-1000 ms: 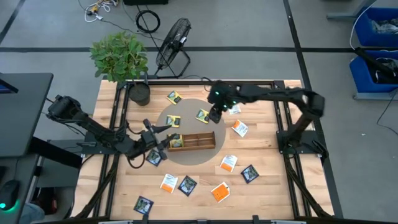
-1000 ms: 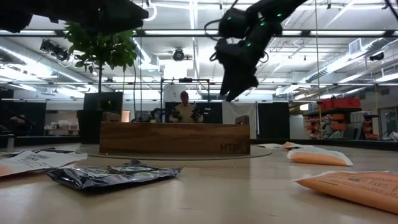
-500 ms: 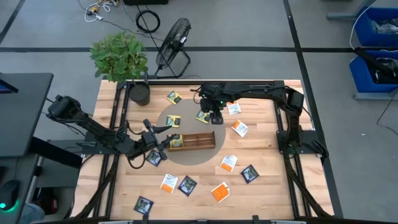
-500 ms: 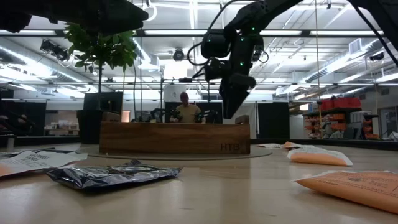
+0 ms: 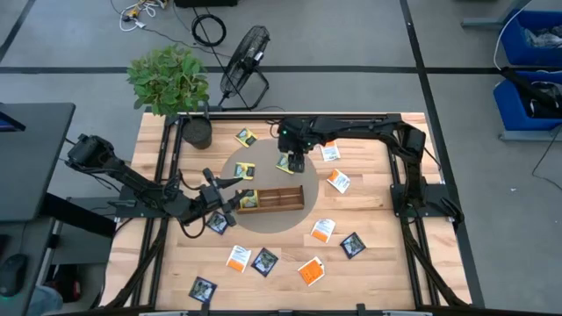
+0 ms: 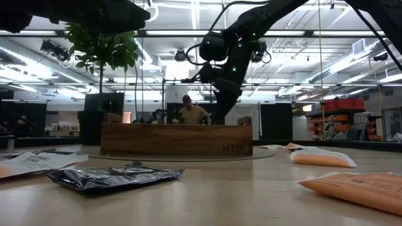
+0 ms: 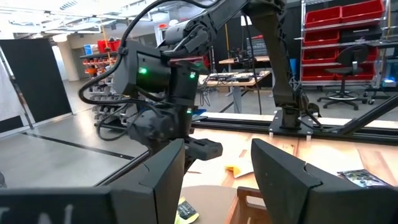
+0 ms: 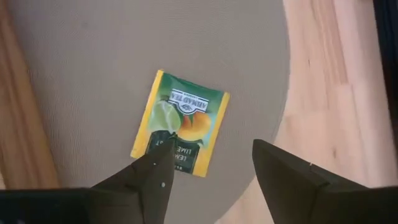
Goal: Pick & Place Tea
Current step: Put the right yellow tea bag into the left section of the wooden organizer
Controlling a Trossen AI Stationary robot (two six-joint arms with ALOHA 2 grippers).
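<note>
Small square tea sachets lie flat about the table. A yellow-green one (image 8: 180, 132) rests on the round grey mat (image 5: 272, 219), beyond the long wooden tray (image 5: 274, 198). My right gripper (image 8: 208, 158) hovers open just above this sachet (image 5: 285, 163), pointing steeply down, its fingers standing over the sachet's near edge without touching it. My left gripper (image 5: 230, 195) waits open and level at the tray's left end, nothing between its fingers (image 7: 174, 168). Another yellow-green sachet (image 5: 248, 200) lies at that end of the tray.
Other sachets lie on the wood: orange-and-white (image 5: 338, 182) (image 5: 323, 231) and dark navy (image 5: 352, 245) (image 5: 264, 261) toward the near right, yellow-green (image 5: 246, 138) at the far side. A potted plant (image 5: 171, 83) stands at the far left corner. In the low view a navy sachet (image 6: 113, 177) lies close.
My right gripper has come down toward the yellow-green sachet on the mat, shifting a little toward the table's left and rolling its wrist, while its arm has folded in. Its fingers have stayed open. The left arm has kept still.
</note>
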